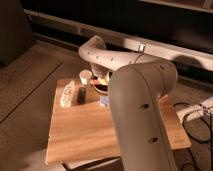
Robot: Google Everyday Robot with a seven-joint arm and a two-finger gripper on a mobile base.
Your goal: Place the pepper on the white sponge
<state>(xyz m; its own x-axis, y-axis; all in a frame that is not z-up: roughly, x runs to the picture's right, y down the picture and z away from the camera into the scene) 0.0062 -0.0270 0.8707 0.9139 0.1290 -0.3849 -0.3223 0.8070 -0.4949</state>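
Camera view: tool [100, 78] above the dark bowl [102, 89] on the desk [85, 132].
Pepper [104, 80] is at the tool; its grip I cannot tell. White sponge [104, 101] lies just beside the bowl.

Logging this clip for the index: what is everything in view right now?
table: one, light wood, centre
cup: one, white, table's far edge
bottle-like object: one, cream-white, table's left
block: one, dark brown, beside the bottle-like object
bowl: one, dark, right of the cup
pepper: one, reddish-orange, at the bowl
white sponge: one, bluish-white, before the bowl
cables: several, dark, floor, right
arm: one, white, foreground
gripper: one, over the bowl, by the pepper
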